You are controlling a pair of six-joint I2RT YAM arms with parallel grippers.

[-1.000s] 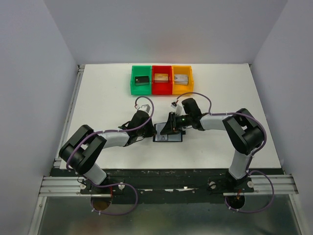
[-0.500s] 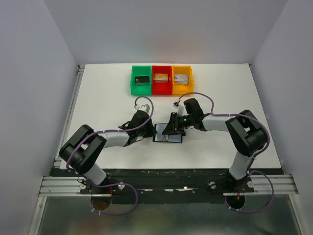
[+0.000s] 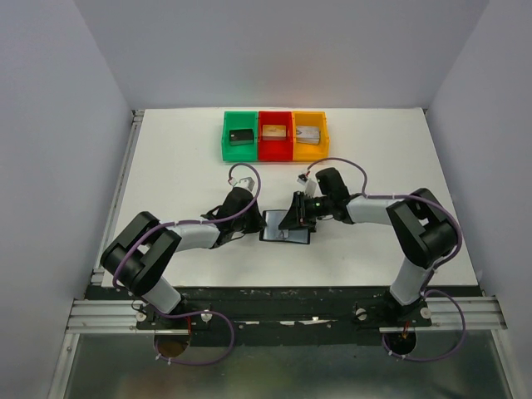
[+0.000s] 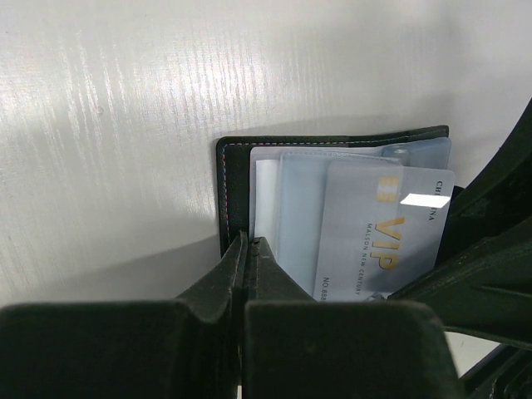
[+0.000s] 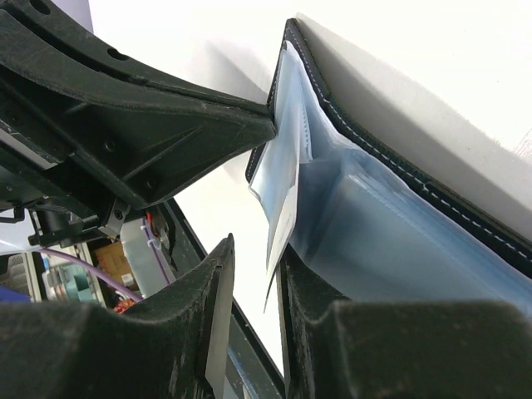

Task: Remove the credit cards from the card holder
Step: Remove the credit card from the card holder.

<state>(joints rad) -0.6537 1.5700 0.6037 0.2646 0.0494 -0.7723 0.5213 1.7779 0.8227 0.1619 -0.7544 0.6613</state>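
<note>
The card holder (image 3: 287,227), a black bifold wallet with blue-grey lining, lies open on the white table between both grippers. In the left wrist view (image 4: 235,179) a pale silver-grey credit card (image 4: 382,241) marked VIP sticks partly out of its slots. My left gripper (image 4: 248,243) is shut on the wallet's left flap; it also shows in the top view (image 3: 259,226). My right gripper (image 5: 256,249) is at the wallet's other side (image 3: 295,220), jaws slightly apart. A thin card or sleeve edge (image 5: 283,218) hangs between them, against the right finger. Other cards are hidden.
Green (image 3: 226,137), red (image 3: 261,141) and yellow (image 3: 324,135) bins stand in a row at the back, each holding a chunky block. Grey walls enclose the table on three sides. A black rail runs along the near edge (image 3: 283,295).
My right gripper and forearm have shifted slightly right and toward the near edge over the wallet. My left gripper has stayed clamped on the wallet's left flap.
</note>
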